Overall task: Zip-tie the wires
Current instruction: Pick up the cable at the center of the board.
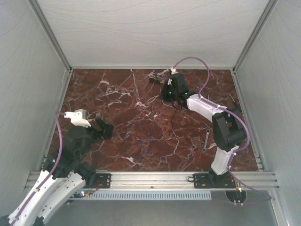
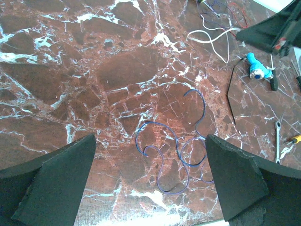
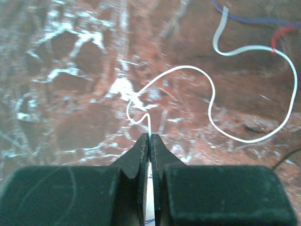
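The red-brown marble table [image 1: 141, 141] fills the enclosure floor. The right arm [image 1: 221, 127] stretches toward the far edge, while the left arm [image 1: 70, 146] stays low at the near left corner.

The left gripper [image 2: 150, 139] hangs above the marble with its jaws spread wide and nothing between them. Below the gap a thin blue wire [image 2: 174, 155] lies in loose loops.

The right gripper [image 3: 149, 137] is above the table with its fingers pinched together on the end of a white wire [image 3: 211, 101]. That wire curls away from the fingertips in open bends across the marble. It belongs to the wires [image 2: 221, 21], a loose tangle of purple, red and white strands at the far side of the table.

Near them lie a blue-handled tool [image 2: 257, 68], a black cord [image 2: 229, 94], a screwdriver [image 2: 273, 80] and a small wrench [image 1: 207, 139].
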You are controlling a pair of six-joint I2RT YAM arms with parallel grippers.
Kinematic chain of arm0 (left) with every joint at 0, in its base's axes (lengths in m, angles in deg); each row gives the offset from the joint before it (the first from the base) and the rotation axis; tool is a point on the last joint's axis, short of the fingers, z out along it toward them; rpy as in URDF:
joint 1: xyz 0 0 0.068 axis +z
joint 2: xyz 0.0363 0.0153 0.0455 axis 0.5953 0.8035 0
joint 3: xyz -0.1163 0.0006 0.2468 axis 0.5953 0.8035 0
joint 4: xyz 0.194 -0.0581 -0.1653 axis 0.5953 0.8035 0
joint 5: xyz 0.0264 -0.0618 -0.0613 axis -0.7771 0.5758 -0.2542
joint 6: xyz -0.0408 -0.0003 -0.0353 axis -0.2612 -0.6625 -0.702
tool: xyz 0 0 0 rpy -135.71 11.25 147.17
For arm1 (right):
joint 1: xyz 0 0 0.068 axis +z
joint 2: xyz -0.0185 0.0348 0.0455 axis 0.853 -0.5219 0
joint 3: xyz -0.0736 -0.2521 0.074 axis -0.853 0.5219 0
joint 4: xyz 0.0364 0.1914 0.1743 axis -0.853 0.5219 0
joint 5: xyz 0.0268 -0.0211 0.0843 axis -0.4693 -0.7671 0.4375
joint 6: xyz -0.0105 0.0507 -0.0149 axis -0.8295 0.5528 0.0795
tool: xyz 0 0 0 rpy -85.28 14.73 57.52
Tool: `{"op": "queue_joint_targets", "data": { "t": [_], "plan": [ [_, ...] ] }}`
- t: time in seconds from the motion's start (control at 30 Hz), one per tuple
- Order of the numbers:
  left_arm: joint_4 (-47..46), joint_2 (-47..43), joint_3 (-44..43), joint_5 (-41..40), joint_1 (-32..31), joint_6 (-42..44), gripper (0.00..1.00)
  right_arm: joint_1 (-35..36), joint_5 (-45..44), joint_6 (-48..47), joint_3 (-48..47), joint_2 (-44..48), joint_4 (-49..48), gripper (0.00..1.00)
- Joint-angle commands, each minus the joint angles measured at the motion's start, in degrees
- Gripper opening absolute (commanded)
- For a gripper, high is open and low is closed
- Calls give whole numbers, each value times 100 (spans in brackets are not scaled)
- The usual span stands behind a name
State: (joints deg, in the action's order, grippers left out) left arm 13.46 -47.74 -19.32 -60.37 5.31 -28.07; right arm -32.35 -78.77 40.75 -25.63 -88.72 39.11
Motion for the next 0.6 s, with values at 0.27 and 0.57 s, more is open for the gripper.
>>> {"op": "queue_joint_targets", "data": {
  "t": [0.27,0.57],
  "plan": [
    [-106,-71,-22,65,46,107,100,821,579,-404,-1202,881,425,0],
    [-104,-78,-21,60,46,107,100,1587,565,-974,-2511,909,179,0]
  ]
}}
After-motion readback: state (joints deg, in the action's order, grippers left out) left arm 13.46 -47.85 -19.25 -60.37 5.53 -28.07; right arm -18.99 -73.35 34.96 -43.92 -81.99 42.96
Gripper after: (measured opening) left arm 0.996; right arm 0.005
